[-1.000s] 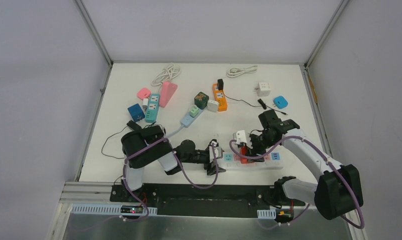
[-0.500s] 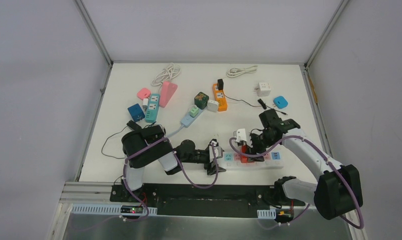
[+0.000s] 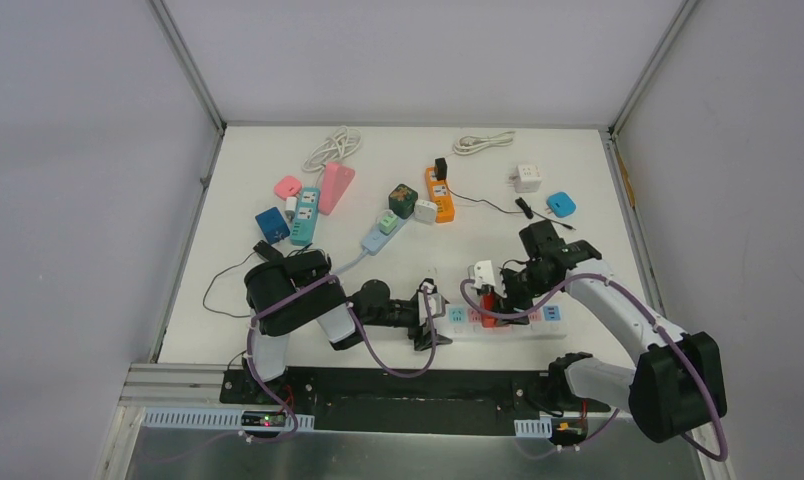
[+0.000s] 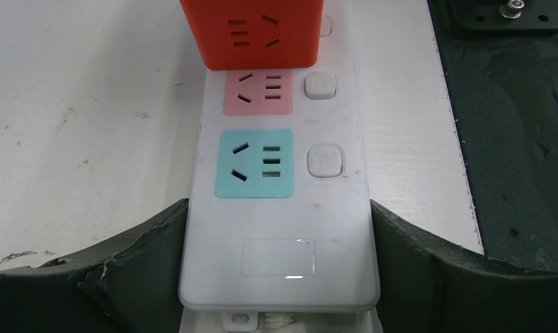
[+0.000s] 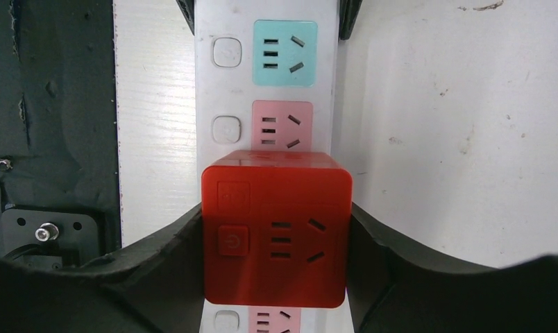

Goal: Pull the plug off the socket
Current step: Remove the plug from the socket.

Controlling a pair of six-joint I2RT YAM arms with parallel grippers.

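The socket is a long white power strip (image 3: 523, 320) with pink and teal outlets, lying along the table's near edge. My left gripper (image 3: 430, 318) is shut on its left end, and in the left wrist view the dark fingers (image 4: 144, 260) press both long sides of the strip (image 4: 280, 208). The plug is a red cube adapter (image 3: 489, 308) sitting on the strip. It also shows at the top of the left wrist view (image 4: 252, 31). My right gripper (image 5: 276, 260) is shut on the red cube (image 5: 276, 229), one pad against each side. Whether its pins are still seated is hidden.
Further back lie an orange strip (image 3: 439, 194), a teal strip (image 3: 304, 215), a pink strip (image 3: 335, 187), a blue cube (image 3: 272, 224), a white cube (image 3: 527, 178), a blue adapter (image 3: 561, 204) and coiled white cables (image 3: 483, 142). The black base plate (image 3: 398, 395) borders the near edge.
The right wrist has stayed where it was. The red cube, the strip and the left arm look unmoved.
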